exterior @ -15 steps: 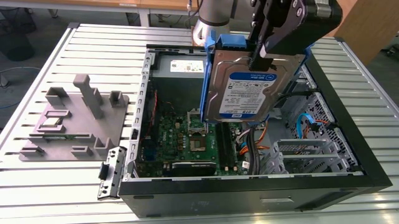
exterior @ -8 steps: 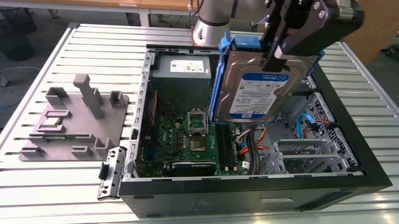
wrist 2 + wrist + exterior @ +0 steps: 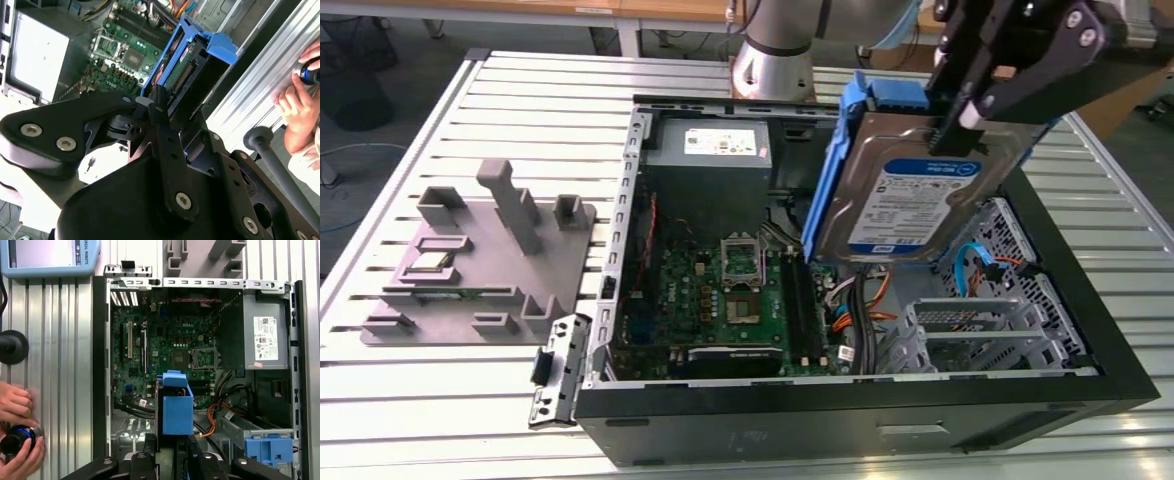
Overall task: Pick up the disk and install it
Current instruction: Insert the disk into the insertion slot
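The disk (image 3: 907, 195), a silver hard drive with a white-and-blue label and blue rails, hangs upright above the open computer case (image 3: 854, 385). It is over the case's side at the exterior view's right, clear of the motherboard (image 3: 720, 290). My gripper (image 3: 957, 122) is shut on the disk's upper end. In the second wrist view the black fingers (image 3: 159, 102) clamp the disk (image 3: 187, 65) by its connector end. In the first wrist view the disk's blue rail (image 3: 177, 407) sticks out past the gripper (image 3: 172, 444), over the board.
An empty metal drive cage (image 3: 987, 330) sits in the case's near corner on the exterior view's right. The grey power supply (image 3: 710, 145) is at the case's far end. A grey fixture (image 3: 474, 260) stands on the slatted table. A person's hands (image 3: 17, 412) rest beside the case.
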Controlling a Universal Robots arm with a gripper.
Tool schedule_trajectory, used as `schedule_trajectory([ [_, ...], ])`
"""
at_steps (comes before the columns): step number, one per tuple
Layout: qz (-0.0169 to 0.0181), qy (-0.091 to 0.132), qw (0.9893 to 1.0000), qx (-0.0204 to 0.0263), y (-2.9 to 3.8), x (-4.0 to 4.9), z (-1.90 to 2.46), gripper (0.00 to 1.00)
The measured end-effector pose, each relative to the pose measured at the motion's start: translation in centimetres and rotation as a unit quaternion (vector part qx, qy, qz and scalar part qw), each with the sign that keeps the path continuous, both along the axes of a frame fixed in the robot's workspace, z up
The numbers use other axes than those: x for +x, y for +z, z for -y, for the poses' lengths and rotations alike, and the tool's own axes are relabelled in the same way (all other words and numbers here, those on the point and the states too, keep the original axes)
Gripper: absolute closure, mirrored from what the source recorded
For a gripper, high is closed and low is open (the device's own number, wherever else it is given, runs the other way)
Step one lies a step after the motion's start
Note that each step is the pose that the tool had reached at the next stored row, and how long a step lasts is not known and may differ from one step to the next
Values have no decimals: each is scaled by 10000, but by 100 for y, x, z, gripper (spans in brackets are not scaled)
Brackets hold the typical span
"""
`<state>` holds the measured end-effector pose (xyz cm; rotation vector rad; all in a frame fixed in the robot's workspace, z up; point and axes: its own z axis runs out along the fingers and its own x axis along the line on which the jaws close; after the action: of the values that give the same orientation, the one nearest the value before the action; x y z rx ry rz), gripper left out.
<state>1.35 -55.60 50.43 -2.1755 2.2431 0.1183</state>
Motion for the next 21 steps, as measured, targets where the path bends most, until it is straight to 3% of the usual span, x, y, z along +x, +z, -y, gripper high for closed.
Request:
schedule_trajectory([
  [21, 0, 0, 10000, -1, -20, 846, 0, 65],
])
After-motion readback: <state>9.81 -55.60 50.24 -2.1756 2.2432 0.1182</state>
